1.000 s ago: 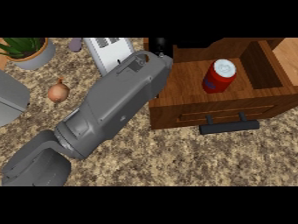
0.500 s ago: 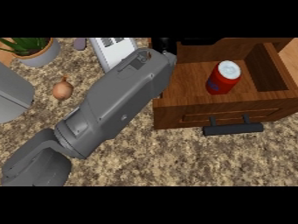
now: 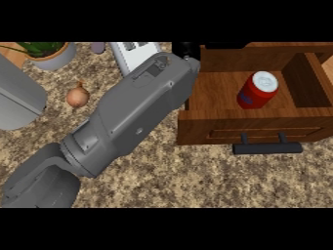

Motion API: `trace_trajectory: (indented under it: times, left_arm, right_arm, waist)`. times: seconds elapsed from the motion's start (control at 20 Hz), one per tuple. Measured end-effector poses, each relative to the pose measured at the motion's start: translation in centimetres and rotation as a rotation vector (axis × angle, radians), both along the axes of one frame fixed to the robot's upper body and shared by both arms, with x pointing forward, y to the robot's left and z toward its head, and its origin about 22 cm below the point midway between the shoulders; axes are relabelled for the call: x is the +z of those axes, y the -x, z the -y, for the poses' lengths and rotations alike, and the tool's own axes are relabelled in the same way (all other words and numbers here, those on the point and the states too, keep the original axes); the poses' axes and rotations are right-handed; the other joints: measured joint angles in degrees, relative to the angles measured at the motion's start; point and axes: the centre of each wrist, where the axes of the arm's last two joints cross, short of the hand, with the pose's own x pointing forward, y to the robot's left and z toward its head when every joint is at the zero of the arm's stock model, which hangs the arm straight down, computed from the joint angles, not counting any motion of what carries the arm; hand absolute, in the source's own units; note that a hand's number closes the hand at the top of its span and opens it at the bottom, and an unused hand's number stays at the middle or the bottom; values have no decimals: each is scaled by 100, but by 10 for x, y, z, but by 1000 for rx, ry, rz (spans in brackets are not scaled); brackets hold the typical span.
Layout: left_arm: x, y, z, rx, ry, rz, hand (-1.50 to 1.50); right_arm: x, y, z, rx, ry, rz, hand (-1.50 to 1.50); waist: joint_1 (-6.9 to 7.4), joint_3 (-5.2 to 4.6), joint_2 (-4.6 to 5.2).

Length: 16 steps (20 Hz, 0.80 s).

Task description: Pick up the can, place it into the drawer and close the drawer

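Nearest on desk [image 3: 197, 180], left forearm [image 3: 126, 117] stretched from lower-left edge toward drawer's far left corner. Drawer [image 3: 255, 132] stood open, black handle [image 3: 267, 148] on near front. Red can [image 3: 258, 90] sat inside. Left robot hand [image 3: 185, 50] mostly hidden behind forearm; cannot tell fingers' state, nothing seen held. Right robot hand out of view. Likely step: closing. Push squarely on front panel, straight away, hand clear of can.
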Motion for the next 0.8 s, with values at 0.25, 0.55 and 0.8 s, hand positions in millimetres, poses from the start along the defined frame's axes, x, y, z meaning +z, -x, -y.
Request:
trace_trajectory:
  times: [0.25,0.55,0.8]
  left_arm:
    - [1,0,0,-8,5,-16,-150]
    - [5,-4,-8,6,-2,-29,-150]
    - [12,-8,-19,21,-5,-30,-150]
  right_arm:
    - [-2,-32,-23,-26,121,12,-150]
    - [-14,-79,-52,-43,248,14,-150]
    - [-30,-120,-71,-41,378,6,-150]
  waist:
    - [130,-3,-32]
    - [218,-4,-57]
    - [267,-3,-67]
